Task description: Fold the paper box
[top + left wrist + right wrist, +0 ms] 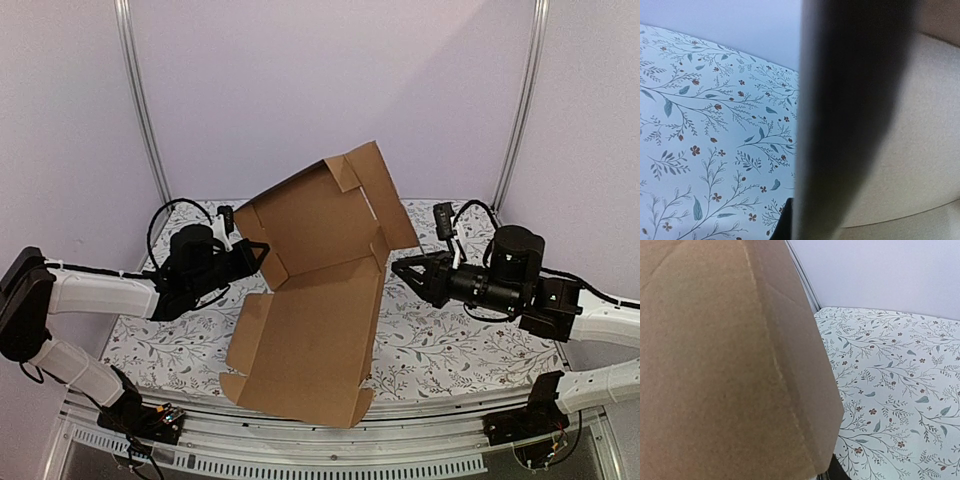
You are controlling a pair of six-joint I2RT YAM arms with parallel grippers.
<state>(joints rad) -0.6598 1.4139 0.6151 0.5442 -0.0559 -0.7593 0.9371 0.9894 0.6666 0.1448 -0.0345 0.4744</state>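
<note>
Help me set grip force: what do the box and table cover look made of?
Box: brown cardboard, matte, with pressed fold lines and cut flaps; probably corrugated. Table cover: flower-printed cloth or vinyl, lying flat; which, unclear.

A robotics lab test cell. Two white-and-black robot arms (95, 290) are mounted on an aluminium frame (420, 408) along the bottom edge. Bare lilac panels (300, 90) stand behind, with aluminium uprights (140, 110) at upper left and upper right. A floral-print cover (450, 350) lies on the table.
</note>
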